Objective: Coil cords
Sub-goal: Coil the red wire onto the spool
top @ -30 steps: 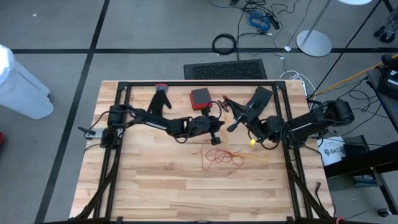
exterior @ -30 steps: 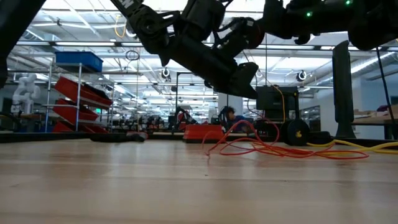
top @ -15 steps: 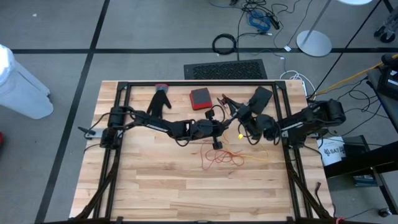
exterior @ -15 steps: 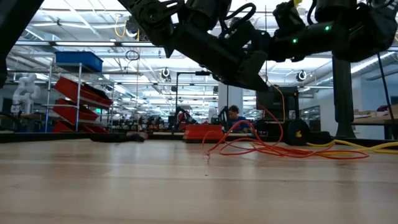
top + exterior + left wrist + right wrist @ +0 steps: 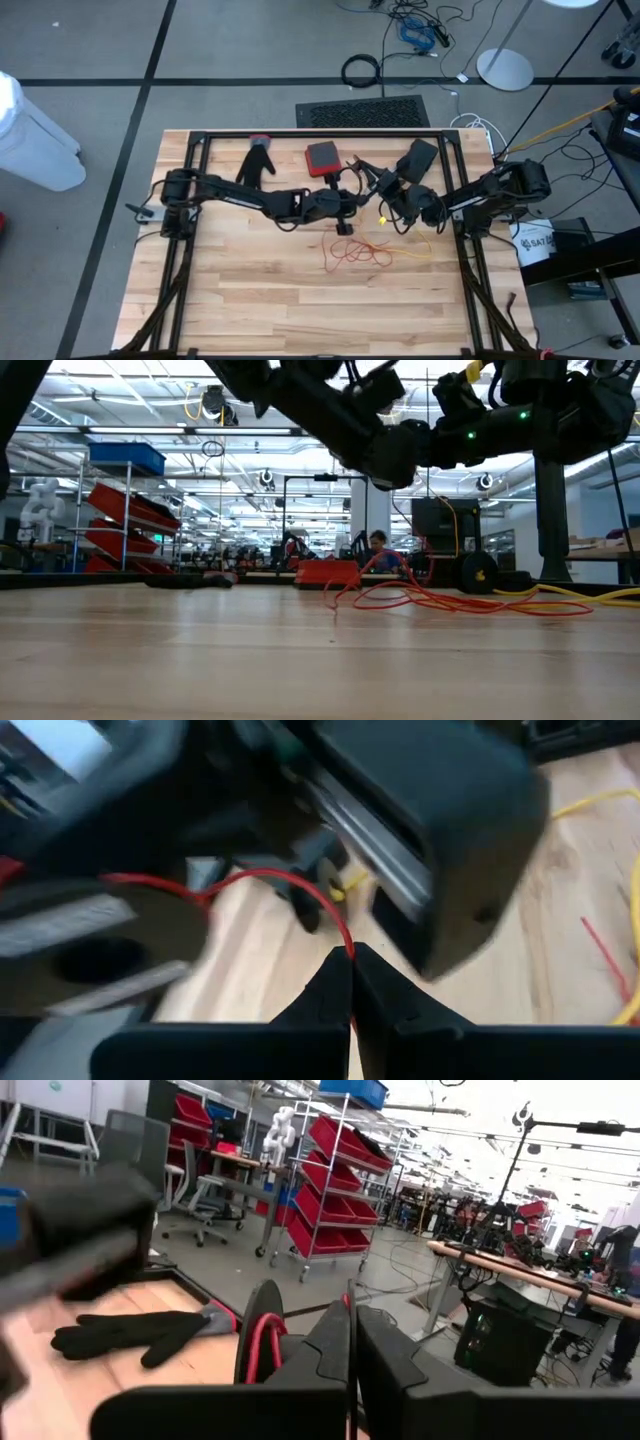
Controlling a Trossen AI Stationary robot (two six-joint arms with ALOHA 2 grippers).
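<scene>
A thin red cord lies in a loose tangle (image 5: 355, 250) on the wooden table (image 5: 250, 300); one strand rises from it to my grippers. My left gripper (image 5: 355, 186) and my right gripper (image 5: 375, 182) are close together above the table's far middle. Both are shut on that red cord (image 5: 270, 875). A yellow cord (image 5: 415, 250) lies slack on the table beside the red tangle and runs toward the right edge (image 5: 585, 592). My left gripper pinches the red cord (image 5: 346, 946) between its two fingertips. The cord arcs away from the tips toward the right gripper, clear of the table. My right gripper has a bit of red cord (image 5: 347, 1296) at its shut fingertips. A red loop (image 5: 262, 1342) shows just beyond them; the rest is hidden by the fingers.
A black glove (image 5: 257, 160), a red box (image 5: 322, 157) and a flat black device (image 5: 417, 155) lie along the table's far edge. A black frame (image 5: 320, 135) borders the table. The near half of the wooden top is bare.
My left gripper has risen and rolled a little, drawing the red strand up with it. My right gripper has come down and toward the left gripper, until the two are close together. The red tangle stays on the table.
</scene>
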